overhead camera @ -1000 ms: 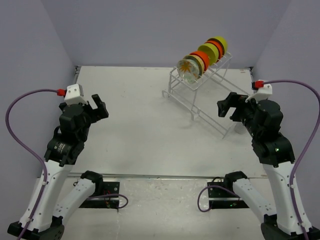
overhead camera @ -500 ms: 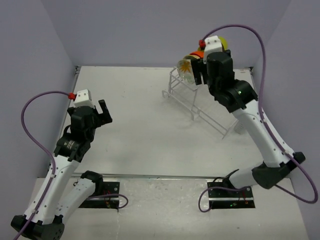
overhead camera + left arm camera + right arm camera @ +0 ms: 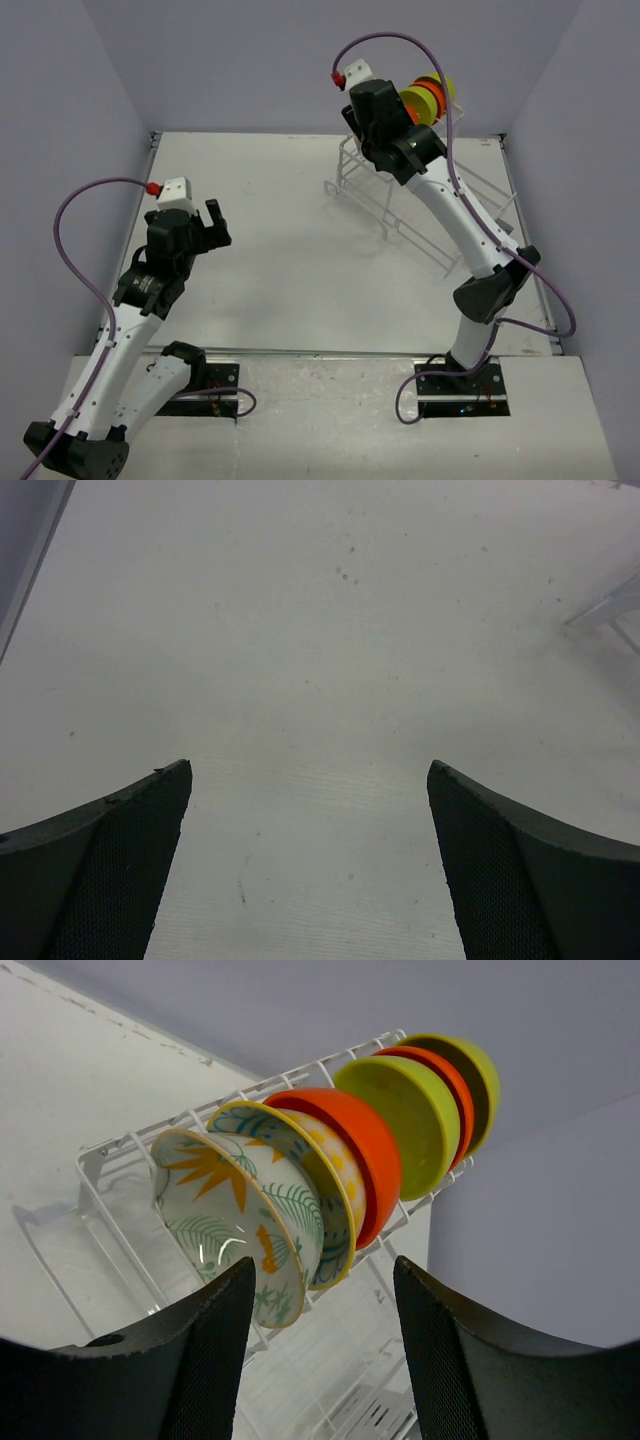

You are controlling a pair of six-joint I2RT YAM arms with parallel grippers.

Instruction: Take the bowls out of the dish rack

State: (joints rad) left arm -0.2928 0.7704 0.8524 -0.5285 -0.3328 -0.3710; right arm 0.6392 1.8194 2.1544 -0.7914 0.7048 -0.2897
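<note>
Pale tabletop (image 3: pixel 280 260) spreads between lilac walls (image 3: pixel 250 60). Nearest, on the left, my left gripper (image 3: pixel 308 780) hangs over bare table with its fingers spread wide and nothing between them. I judge it is kept there so the right side is free to work.

Farther off, at the far right, stands the dish rack (image 3: pixel 352 172), its long rails running toward the near right. My right arm reaches out to the rack's far end. My right gripper (image 3: pixel 322 1265) looks along the row from just in front, fingers partly apart and holding nothing.

The bowls stand on edge in the slots, one behind another, so I come at them rim-first. In front is the leaf-patterned bowl (image 3: pixel 235 1225), then a yellow-rimmed bowl (image 3: pixel 335 1195), an orange-red bowl (image 3: pixel 365 1150) and a lime-green bowl (image 3: pixel 400 1115), with two more behind. None is out yet, I judge, and the front one looks the natural first pick.
</note>
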